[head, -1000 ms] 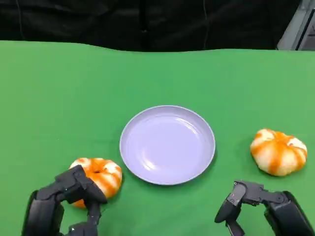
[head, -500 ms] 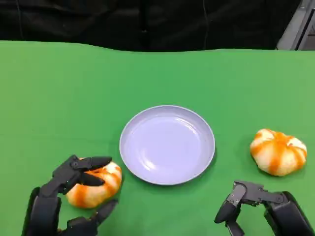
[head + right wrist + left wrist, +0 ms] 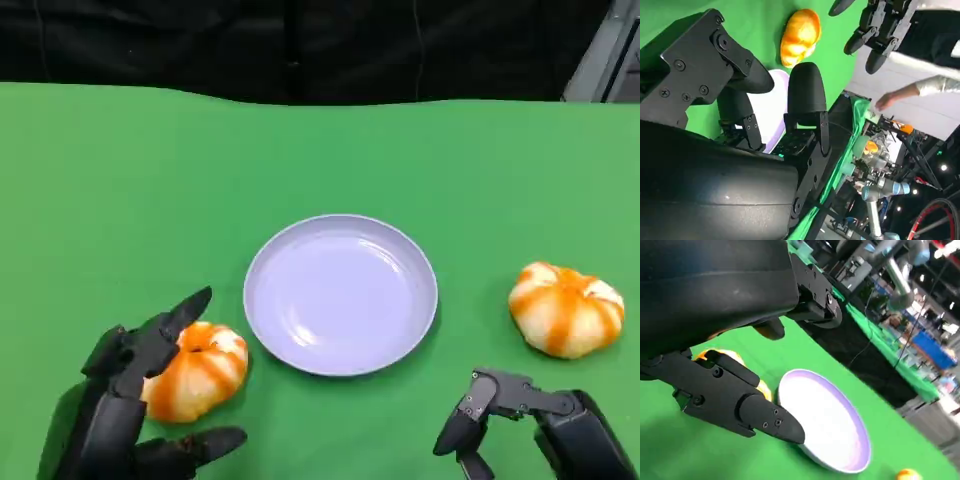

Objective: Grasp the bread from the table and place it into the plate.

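Green cloth covers the surface [image 3: 120, 180] in front of you, with a dark backdrop behind its far edge; a lavender plate [image 3: 340, 294] sits at the centre, bare of any load; you have two orange-striped bread rolls on the cloth, neither in the plate.

Near-left bread roll [image 3: 196, 369]: it lies just beside the plate's left rim, resting on the surface; your left hand [image 3: 135, 405] is released around it, fingers [image 3: 185, 312] spread apart, one reaching over the roll's far-left side and another held above the cloth in front of it; you cannot confirm from the head view whether any finger touches the roll; nothing is pinched. From the left wrist view you see the same roll [image 3: 727, 357] partly hidden behind a black finger [image 3: 735, 400], with the plate [image 3: 830, 425] just beyond it.

Right bread roll [image 3: 566, 309]: it lies well apart from the plate, on the right side of the surface; your right hand [image 3: 500, 410] sits near the front edge, short of that roll and not touching it, fingers curled downward with nothing in them.

From the right wrist view you see a person's hand [image 3: 892, 97] and light sleeve beyond the surface.
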Robot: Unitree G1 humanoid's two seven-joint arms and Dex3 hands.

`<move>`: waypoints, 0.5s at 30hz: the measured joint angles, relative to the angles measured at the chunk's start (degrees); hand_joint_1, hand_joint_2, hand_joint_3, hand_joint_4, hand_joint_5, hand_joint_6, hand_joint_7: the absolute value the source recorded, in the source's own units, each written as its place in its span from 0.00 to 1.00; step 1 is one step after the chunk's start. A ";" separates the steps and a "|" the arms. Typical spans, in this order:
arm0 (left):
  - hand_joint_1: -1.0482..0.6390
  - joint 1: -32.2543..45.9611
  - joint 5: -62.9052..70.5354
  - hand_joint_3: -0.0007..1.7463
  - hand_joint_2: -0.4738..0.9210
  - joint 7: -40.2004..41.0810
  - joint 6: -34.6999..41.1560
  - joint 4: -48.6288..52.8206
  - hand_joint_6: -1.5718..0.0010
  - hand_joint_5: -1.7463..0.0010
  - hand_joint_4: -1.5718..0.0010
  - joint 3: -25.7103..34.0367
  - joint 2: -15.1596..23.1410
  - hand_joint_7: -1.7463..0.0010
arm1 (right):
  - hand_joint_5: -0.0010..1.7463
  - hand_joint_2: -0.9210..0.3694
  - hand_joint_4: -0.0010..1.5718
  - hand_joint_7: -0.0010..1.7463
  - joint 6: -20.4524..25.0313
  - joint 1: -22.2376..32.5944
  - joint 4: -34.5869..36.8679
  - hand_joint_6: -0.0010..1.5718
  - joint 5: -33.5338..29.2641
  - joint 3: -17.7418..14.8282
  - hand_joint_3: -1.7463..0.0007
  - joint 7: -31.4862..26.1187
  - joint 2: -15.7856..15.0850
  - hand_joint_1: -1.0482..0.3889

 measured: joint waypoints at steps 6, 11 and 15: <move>0.32 -0.69 12.37 0.00 0.93 0.24 8.91 -4.54 0.77 0.65 0.89 -1.96 2.61 0.97 | 0.90 0.50 0.50 0.70 0.00 -0.02 0.02 0.53 0.00 0.04 0.21 -0.01 0.25 0.75; 0.32 -1.68 21.02 0.00 0.91 0.26 15.18 -6.38 0.75 0.67 0.86 -4.78 4.48 0.98 | 0.90 0.50 0.50 0.70 -0.02 -0.07 0.13 0.53 0.02 0.02 0.21 -0.01 0.26 0.75; 0.33 -3.61 27.13 0.00 0.91 0.24 18.45 -6.45 0.74 0.68 0.85 -7.56 6.83 0.98 | 0.90 0.50 0.51 0.70 -0.42 -0.21 0.44 0.53 0.01 0.00 0.21 -0.02 0.27 0.76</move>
